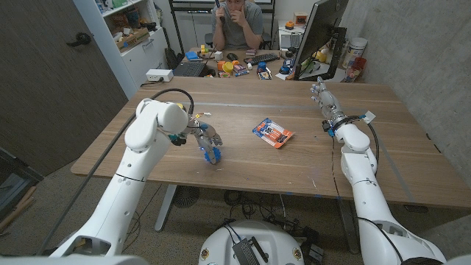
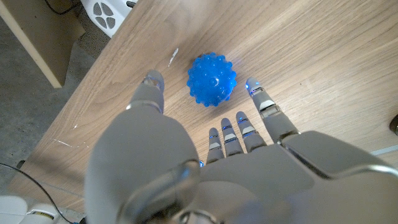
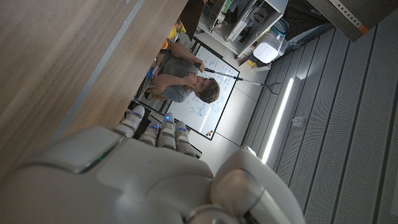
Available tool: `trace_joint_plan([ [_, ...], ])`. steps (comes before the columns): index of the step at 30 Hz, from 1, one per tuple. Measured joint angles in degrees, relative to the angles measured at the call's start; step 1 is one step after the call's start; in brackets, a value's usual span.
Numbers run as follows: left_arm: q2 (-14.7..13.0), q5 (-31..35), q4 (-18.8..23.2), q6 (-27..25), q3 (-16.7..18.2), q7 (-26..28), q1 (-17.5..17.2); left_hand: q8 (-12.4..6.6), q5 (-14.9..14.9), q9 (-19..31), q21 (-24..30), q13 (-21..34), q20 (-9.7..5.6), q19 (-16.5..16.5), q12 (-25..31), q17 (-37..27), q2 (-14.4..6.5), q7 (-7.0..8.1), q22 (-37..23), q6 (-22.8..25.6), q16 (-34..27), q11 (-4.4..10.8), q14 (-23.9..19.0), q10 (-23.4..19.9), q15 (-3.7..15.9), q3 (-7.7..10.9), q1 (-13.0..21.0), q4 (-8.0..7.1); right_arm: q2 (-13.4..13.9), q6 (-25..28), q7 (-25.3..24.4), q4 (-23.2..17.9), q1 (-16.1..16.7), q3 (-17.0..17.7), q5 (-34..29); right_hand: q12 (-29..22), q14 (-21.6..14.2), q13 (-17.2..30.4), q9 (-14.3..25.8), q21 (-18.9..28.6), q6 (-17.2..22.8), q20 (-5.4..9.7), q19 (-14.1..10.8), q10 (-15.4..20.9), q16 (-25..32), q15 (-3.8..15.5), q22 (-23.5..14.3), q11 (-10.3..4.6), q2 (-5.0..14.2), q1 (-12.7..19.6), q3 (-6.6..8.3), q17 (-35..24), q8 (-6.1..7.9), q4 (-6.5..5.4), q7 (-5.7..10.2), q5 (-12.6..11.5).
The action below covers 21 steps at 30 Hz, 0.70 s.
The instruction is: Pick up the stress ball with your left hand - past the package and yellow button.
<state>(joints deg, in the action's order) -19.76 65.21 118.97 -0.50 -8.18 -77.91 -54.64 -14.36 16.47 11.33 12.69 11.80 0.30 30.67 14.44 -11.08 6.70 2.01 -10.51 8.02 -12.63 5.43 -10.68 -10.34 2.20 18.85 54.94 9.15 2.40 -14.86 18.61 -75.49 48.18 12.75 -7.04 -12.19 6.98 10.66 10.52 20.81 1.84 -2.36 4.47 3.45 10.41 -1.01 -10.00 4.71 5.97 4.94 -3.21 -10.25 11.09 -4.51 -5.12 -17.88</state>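
the blue stress ball (image 2: 212,78) lies on the wooden table (image 1: 294,165) toward its near edge, and our left hand (image 1: 208,142) hovers over it, fingers (image 2: 252,127) apart, not yet touching. we judge the grasp comes next: lower and close around it. our right hand (image 1: 324,99) waits near the far right corner, its fingers' state we cannot tell; an orange package (image 1: 272,133) lies mid-table, a person (image 1: 238,20) sits at a cluttered desk beyond.

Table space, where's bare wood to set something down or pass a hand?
Bare wood lies between the package and the right hand, and along the near edge under the package. It is tight where the left hand hovers around the stress ball.
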Motion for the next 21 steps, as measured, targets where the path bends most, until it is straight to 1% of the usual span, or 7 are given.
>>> trace_joint_plan([
  [3,-0.1,0.9,0.0,0.4,-0.1,0.6,-0.2,-0.05,-0.3,0.3,0.3,0.1,-1.69,1.7,0.1,-0.1,-1.7,-0.36,0.0,1.2,-0.1,0.31,-1.3,-0.7,0.03,1.39,3.1,0.45,0.1,0.0,-0.2,-0.1,0.1,-0.1,0.0,0.0,0.0,0.0,0.0,-0.3,0.0,-0.42,0.4,0.0,0.0,0.00,0.0,0.00,0.00,0.0,0.24,0.0,0.00,0.24,0.00,0.0],
  [6,-0.3,2.1,0.1,0.9,-0.4,1.1,-0.5,0.01,-0.7,0.3,0.7,0.3,-3.11,1.8,0.1,-0.3,-2.7,-0.01,-0.3,0.9,-0.1,0.31,-1.9,-0.7,0.05,2.37,5.6,0.77,0.1,0.0,-0.3,-0.2,0.1,-0.1,0.2,0.0,0.0,0.0,0.0,-0.3,0.0,-0.41,0.4,0.0,0.0,0.00,0.0,0.00,0.00,0.0,0.24,0.0,0.00,0.24,0.00,0.0],
  [10,-0.4,3.3,0.1,1.6,-0.7,1.4,-0.6,0.23,-0.9,0.5,0.7,0.3,-3.46,1.4,0.1,-0.3,-3.1,0.37,-0.3,0.5,-0.1,0.30,-1.9,-0.7,0.05,2.43,6.8,0.82,0.1,0.0,-0.5,-0.3,0.2,0.0,0.5,0.0,0.0,0.0,0.0,-0.3,0.0,-0.41,0.4,0.0,0.0,0.00,0.0,0.00,0.00,0.0,0.24,0.0,0.00,0.24,0.00,0.0],
  [13,-0.6,4.2,0.1,2.0,-1.0,1.7,-0.8,0.23,-1.2,0.7,0.7,0.6,-3.27,1.2,0.1,-0.5,-3.6,0.84,-0.4,0.9,-0.2,0.40,-2.7,-0.8,0.05,3.06,7.9,0.64,0.1,0.0,-0.6,-0.4,0.3,0.2,0.8,0.0,0.0,0.0,0.0,-0.3,0.0,-0.41,0.4,-0.3,0.0,0.00,0.0,-0.31,0.00,0.0,0.24,0.0,0.00,0.24,0.00,0.0],
  [15,-0.7,5.3,0.1,2.6,-1.3,2.1,-0.9,-0.51,-2.0,1.0,0.7,0.9,-3.27,1.2,0.7,-0.9,-4.0,1.29,-0.6,2.7,-1.0,1.29,-4.4,-2.3,0.09,3.46,9.0,0.57,0.1,0.0,-0.6,-0.5,0.4,0.4,1.0,0.0,0.0,0.0,0.0,-0.3,0.0,-0.41,0.4,-0.3,0.0,0.00,0.0,-0.31,0.00,0.0,0.24,0.0,0.00,0.24,0.00,0.0],
  [18,-0.8,6.3,0.1,3.1,-1.5,2.8,-1.0,-2.26,-3.2,1.9,1.3,1.9,-3.37,2.1,2.6,-1.9,-4.9,2.01,-0.8,6.7,-2.5,2.38,-8.4,-6.5,0.15,3.91,10.7,0.26,0.1,0.0,-0.6,-0.5,0.4,0.6,1.4,0.0,0.0,0.0,0.0,-0.7,0.0,-0.41,0.4,-0.3,0.0,0.00,0.0,-0.31,0.00,0.0,0.24,0.0,0.00,0.24,0.00,0.0],
  [21,-1.1,7.8,0.3,4.1,-2.1,4.5,-1.9,-3.02,-3.7,2.3,1.6,2.5,-3.47,3.1,3.8,-2.4,-5.1,2.31,-0.8,8.6,-3.1,3.19,-10.5,-8.7,0.22,4.39,11.4,0.26,0.0,0.0,-0.6,-0.5,0.4,0.9,1.7,0.0,0.0,0.0,0.0,-0.7,0.0,-0.41,0.4,-0.6,0.0,0.00,0.0,-0.62,0.00,0.0,0.24,0.0,0.00,0.24,0.00,0.0],
])
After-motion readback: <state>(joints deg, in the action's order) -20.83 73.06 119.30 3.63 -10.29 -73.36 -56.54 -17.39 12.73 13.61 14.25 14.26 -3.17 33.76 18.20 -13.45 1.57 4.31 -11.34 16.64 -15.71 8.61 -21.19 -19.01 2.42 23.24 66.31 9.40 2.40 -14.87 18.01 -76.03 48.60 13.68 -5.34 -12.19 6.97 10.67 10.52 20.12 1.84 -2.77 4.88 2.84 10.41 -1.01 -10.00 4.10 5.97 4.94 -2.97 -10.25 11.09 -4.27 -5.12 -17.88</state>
